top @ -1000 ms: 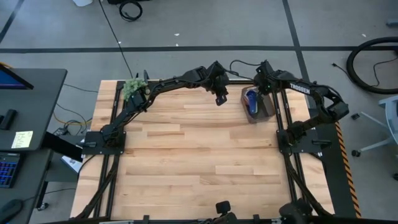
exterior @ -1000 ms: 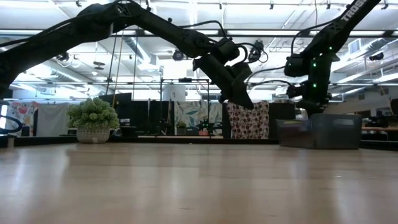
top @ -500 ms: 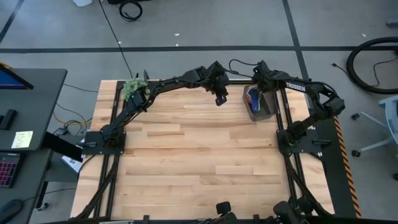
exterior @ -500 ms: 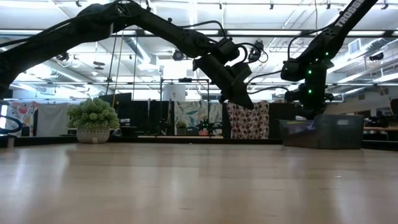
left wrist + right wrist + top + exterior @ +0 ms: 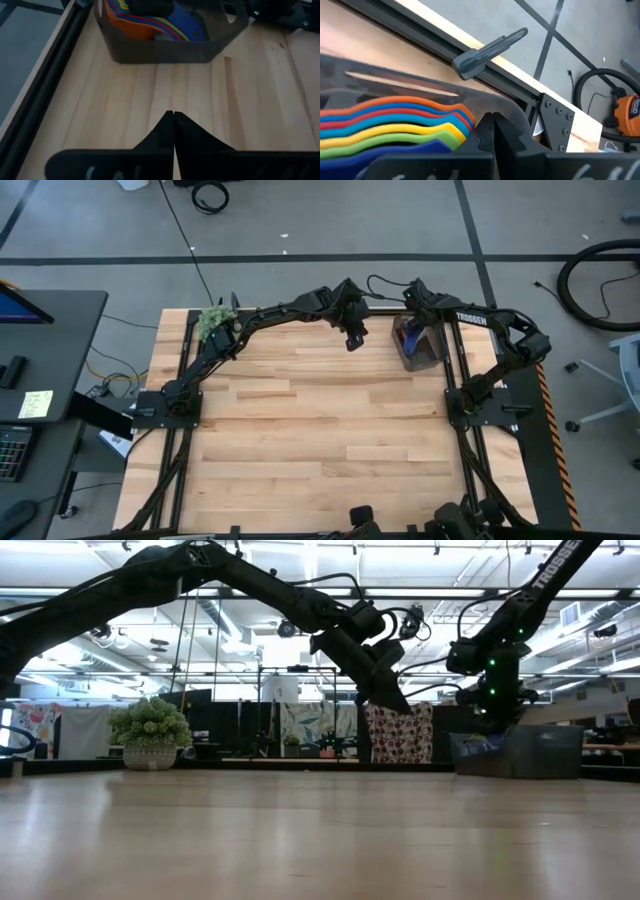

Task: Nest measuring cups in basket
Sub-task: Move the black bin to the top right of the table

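Observation:
The dark grey basket (image 5: 424, 358) stands on its base near the table's far right edge. Inside it the measuring cups (image 5: 176, 22) sit nested, the orange one lowest and a dark blue one on top. Their stacked handles (image 5: 395, 125) fan out in coloured layers. My right gripper (image 5: 492, 116) is shut and reaches down into the basket, over the cups and close to the basket's wall (image 5: 512, 107). My left gripper (image 5: 173, 115) is shut and hangs in the air above the table just left of the basket (image 5: 160, 50). My right gripper's shut fingers come down slanting from above, next to the free ends of the cups' handles (image 5: 462, 122) and near the basket's wall. I cannot tell whether they touch the wall or the cups.
A fuzzy green plant ball (image 5: 213, 322) sits at the far left corner and shows in the low view as the plant ball (image 5: 150, 730). A black rail (image 5: 47, 75) runs along the table edge beside the basket. Bare wood (image 5: 320, 420) fills the middle and the near half.
My right gripper has drifted a little toward the table's far edge while staying low over the basket. The basket has slid slightly along the table toward the right edge and turned a little. My left arm has kept still.

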{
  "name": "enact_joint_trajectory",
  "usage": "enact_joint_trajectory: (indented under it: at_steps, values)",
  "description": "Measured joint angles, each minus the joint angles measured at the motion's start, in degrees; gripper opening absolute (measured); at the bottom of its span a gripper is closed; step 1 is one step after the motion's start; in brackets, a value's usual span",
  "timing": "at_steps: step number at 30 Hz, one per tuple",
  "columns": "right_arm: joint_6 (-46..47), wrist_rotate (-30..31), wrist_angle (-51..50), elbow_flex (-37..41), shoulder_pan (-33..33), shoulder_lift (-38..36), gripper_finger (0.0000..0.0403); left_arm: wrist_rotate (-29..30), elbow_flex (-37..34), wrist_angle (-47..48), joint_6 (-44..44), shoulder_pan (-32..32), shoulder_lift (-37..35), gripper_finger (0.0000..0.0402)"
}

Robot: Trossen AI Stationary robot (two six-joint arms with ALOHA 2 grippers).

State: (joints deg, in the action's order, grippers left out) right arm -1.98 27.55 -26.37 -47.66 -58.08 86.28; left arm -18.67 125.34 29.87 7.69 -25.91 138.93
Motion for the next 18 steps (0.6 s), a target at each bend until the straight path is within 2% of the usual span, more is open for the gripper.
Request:
enact_joint_trajectory:
  at_steps: [6,13,18]
  values:
    - [2.30,1.57,-1.03,-0.13,0.94,-0.71,0.0001,-0.62,0.00,0.02,2.44,-0.08,0.00,0.0004]
    - [6.28,0.67,-3.51,-3.59,1.79,-2.52,0.0001,-0.66,0.00,0.01,3.24,-1.02,0.00,0.0004]
    - [6.36,-1.84,-13.83,-8.77,2.59,-3.24,0.0001,-0.88,-0.02,0.02,3.97,-1.34,0.00,0.0004]
